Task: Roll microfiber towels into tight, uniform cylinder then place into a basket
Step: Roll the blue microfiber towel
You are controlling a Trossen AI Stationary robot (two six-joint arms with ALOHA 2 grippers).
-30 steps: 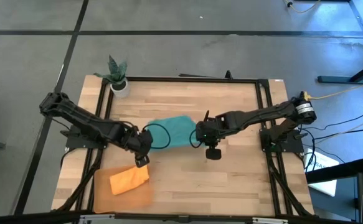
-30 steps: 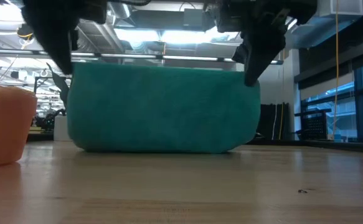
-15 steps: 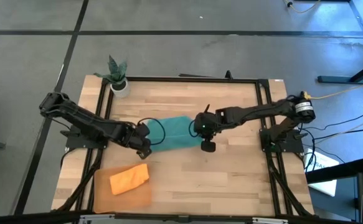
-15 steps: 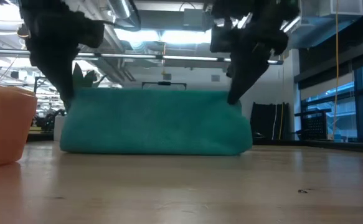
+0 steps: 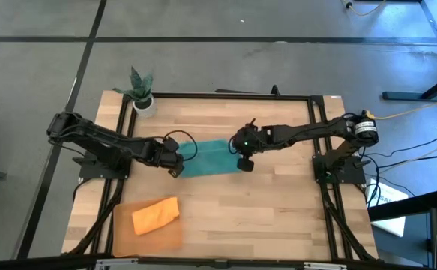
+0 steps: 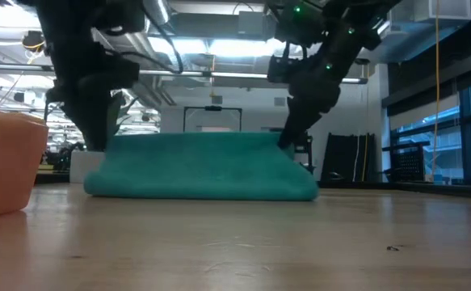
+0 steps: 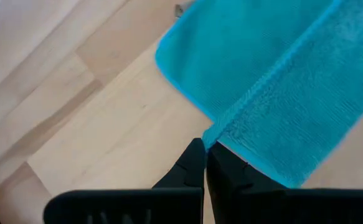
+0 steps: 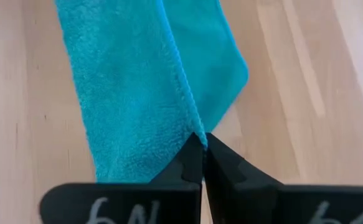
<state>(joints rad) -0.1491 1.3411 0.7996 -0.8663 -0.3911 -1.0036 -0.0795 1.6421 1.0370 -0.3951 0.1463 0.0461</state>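
From above I see the teal towel (image 5: 209, 158) mid-worktop (image 5: 278, 217), my left hand (image 5: 175, 166) pinching its 9 o'clock end, my right hand (image 5: 242, 161) its 3 o'clock end; the orange towel (image 5: 156, 215) sits in the basket (image 5: 121, 225) at 7 o'clock.

Low down, the fold lies flat; uneven pulls could skew it.

Both wrist views show a hem pinched; it could slip. Plank worktop, workshop behind.

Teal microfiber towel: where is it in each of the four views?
High: teal microfiber towel mid-table, between left gripper and right gripper.
Low: centre, flat on the table.
Left wrist: upper right.
Right wrist: upper centre.
Shared landmark: the towel's stitched edge, pinched by both shut grippers.
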